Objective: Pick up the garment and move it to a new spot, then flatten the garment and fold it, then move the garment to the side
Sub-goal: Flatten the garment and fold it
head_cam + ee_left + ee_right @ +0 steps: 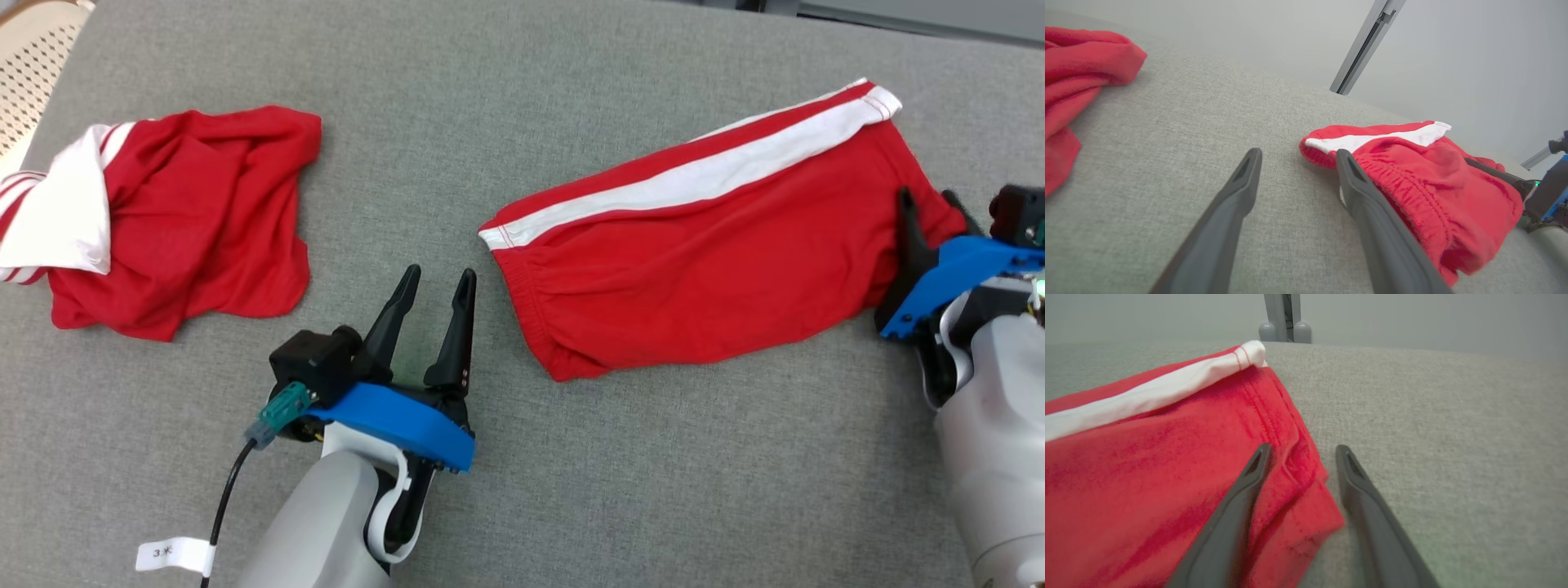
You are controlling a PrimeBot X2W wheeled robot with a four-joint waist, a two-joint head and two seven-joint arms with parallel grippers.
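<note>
- I am seeing the left end effector (441, 282) standing with its fingers spread wide and nothing between them. It is over bare grey cloth just left of the waistband end of the red shorts (694, 269). In its wrist view, one finger (1372, 212) is sitting just beside the elastic.
- The right end effector (928, 204) is also standing apart and gripping nothing. One finger (1237, 510) is lying over the shorts' hem corner and the other is over bare cloth.
- The shorts are lying folded and slanted across the right half of the desk (522, 98), with the white stripe running along their far side.
- A crumpled red-and-white garment (180, 220) is sitting well apart at the left, near a cream perforated basket (33, 65) beyond the desk's corner.
- Open cloth is stretching between the two garments and on the robot's side of the shorts. The desk's far edge is showing at the upper right.
</note>
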